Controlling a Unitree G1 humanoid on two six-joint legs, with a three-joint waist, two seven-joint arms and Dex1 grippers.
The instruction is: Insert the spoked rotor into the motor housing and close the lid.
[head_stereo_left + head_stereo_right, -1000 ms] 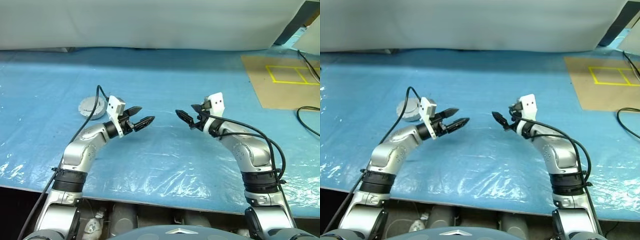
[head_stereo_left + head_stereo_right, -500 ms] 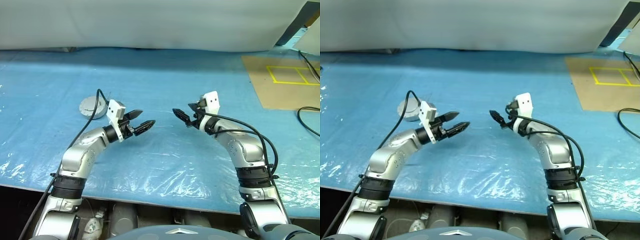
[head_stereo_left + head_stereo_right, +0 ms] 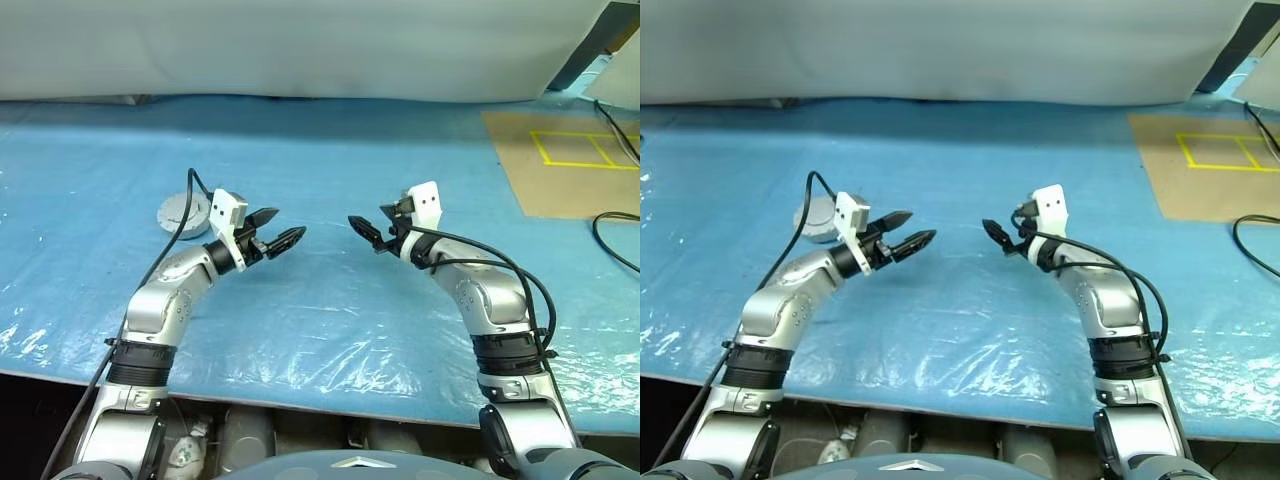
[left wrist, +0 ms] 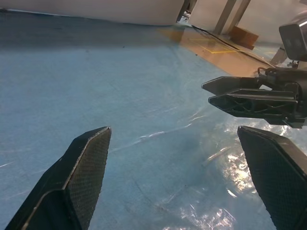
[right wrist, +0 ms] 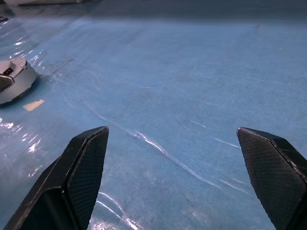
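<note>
Tools number two, left tool (image 3: 276,235) and right tool (image 3: 368,226) both spread wide, one lid (image 3: 183,213).

We saw the lid (image 3: 184,213) on the sheet (image 3: 320,300) at nine o'clock, behind the left gripper (image 3: 272,234); the right gripper (image 3: 372,228) faced it, and the board (image 3: 560,165) lay at two o'clock.

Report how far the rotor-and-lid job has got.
Done: the lid looks shut on the motor housing on the blue sheet; whether the rotor sits inside is hidden. In hand: nothing; the left pincer and right pincer hang open and empty above the sheet. Left: apparently nothing.
</note>
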